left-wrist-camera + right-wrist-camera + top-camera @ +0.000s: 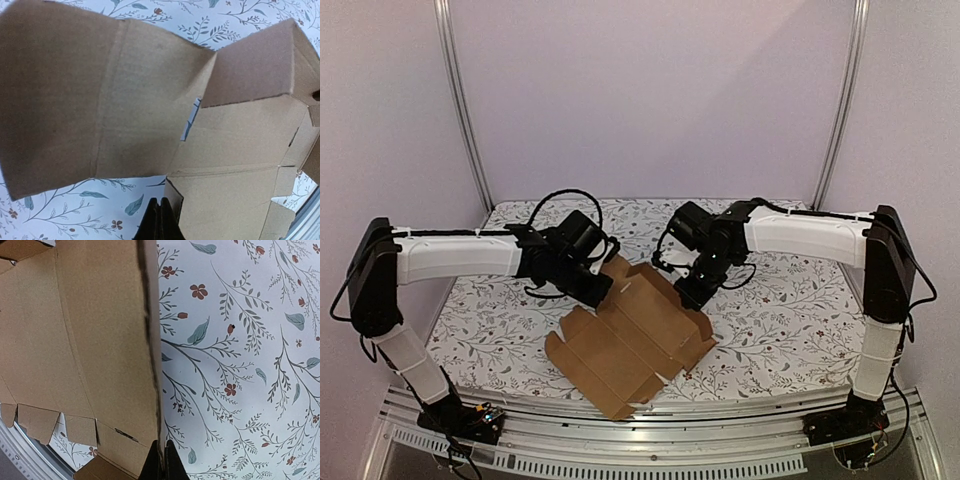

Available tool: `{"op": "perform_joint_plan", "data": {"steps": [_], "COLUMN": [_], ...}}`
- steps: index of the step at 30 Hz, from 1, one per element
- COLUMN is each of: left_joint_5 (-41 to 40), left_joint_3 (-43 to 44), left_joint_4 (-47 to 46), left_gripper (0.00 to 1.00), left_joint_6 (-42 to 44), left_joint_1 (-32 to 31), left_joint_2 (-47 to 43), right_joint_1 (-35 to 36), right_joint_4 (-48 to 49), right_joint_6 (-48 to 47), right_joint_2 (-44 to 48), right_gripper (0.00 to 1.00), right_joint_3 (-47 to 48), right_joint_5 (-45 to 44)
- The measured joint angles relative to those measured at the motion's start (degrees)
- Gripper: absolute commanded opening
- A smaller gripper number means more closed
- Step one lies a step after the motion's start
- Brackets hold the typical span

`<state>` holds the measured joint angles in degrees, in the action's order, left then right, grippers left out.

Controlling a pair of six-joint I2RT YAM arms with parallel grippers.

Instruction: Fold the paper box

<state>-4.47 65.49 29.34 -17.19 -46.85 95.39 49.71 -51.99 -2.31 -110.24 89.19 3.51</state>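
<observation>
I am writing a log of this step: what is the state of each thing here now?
paper box, mostly flat open sheet, far flaps lifted, not yet a carton.
left end effector, shut, apparently empty, near a box flap edge.
right end effector, shut on the box's raised side edge.

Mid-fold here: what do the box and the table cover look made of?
The paper box looks like thin brown cardboard, matte and unprinted: the right wrist view shows a rough, fibrous cut edge and pressed creases. The table cover looks like a smooth printed sheet, cloth or vinyl, I cannot tell which; its floral pattern lies flat without glare.
</observation>
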Motion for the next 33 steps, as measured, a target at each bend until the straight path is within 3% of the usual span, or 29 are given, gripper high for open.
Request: {"op": "perform_joint_plan", "data": {"steps": [18, 26, 33], "left_joint_5": [1.6, 0.3, -0.4], "left_joint_3": [-2.8, -2.8, -1.9], "left_joint_4": [-3.4, -3.1, -3.1], "left_gripper": [0.00, 0.00, 0.00], "left_joint_6": [-1.9, -1.6, 0.1], "left_joint_1": [-4.0, -4.0, -4.0], "left_joint_2": [7.8, -0.2, -10.0], "right_joint_1": [0.0, 0.2, 1.8], "right_joint_4": [-0.7, 0.1, 0.9], "right_joint_6": [1.3, 0.8, -2.5], "right_joint_2": [-0.3, -0.3, -0.3], "right_gripper": [0.00, 0.00, 0.00], "right_joint_3": [-0.1, -0.4, -0.4], "right_joint_5": [-0.1, -1.7, -9.3]}}
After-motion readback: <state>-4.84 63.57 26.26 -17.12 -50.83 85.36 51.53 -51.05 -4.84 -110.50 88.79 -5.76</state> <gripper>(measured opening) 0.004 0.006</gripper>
